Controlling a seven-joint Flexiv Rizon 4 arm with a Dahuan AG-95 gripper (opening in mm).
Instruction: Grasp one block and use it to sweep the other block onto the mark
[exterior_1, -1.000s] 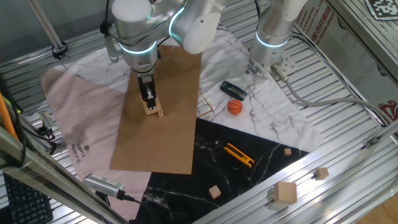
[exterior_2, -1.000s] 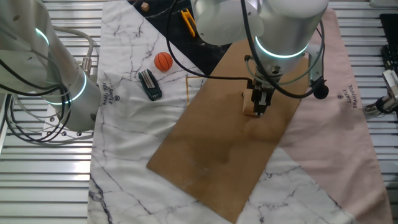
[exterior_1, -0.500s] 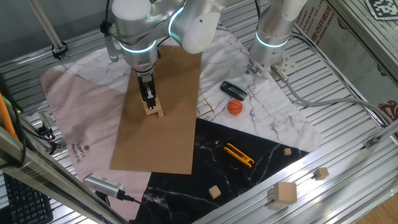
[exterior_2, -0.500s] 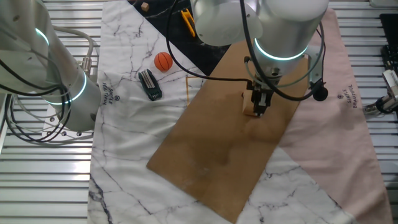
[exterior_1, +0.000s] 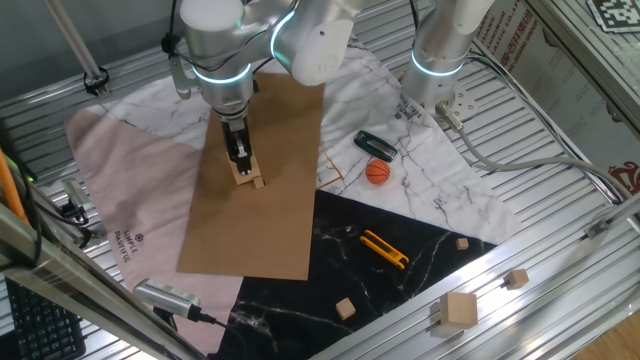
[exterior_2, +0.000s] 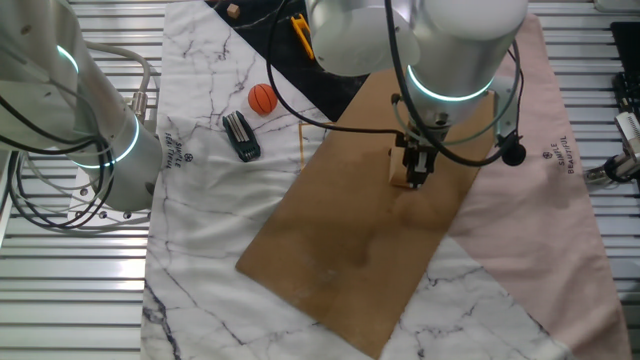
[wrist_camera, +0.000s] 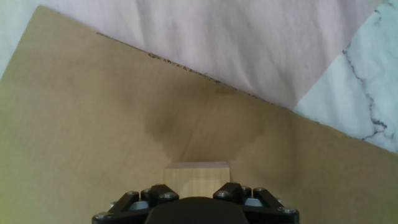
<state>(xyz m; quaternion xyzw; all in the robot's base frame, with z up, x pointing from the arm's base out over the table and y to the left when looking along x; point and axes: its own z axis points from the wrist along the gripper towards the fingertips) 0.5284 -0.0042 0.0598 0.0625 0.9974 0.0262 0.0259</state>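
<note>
**Block gripped, sweep not visibly finished**

The claw (exterior_1: 241, 168) is clamped on the cube (wrist_camera: 196, 179), low over the brown board (exterior_1: 270, 210) on the surface. A tiny cube (exterior_1: 259, 183) sits just beside it. The mark isn't visible, so delivery can't be judged.

Worktop (exterior_1: 560, 215): I see ribbed metal slats.
Covering: marble-print cloth (exterior_2: 200, 250), pink cloth (exterior_1: 120, 190), brown board (exterior_2: 360, 240).
</note>
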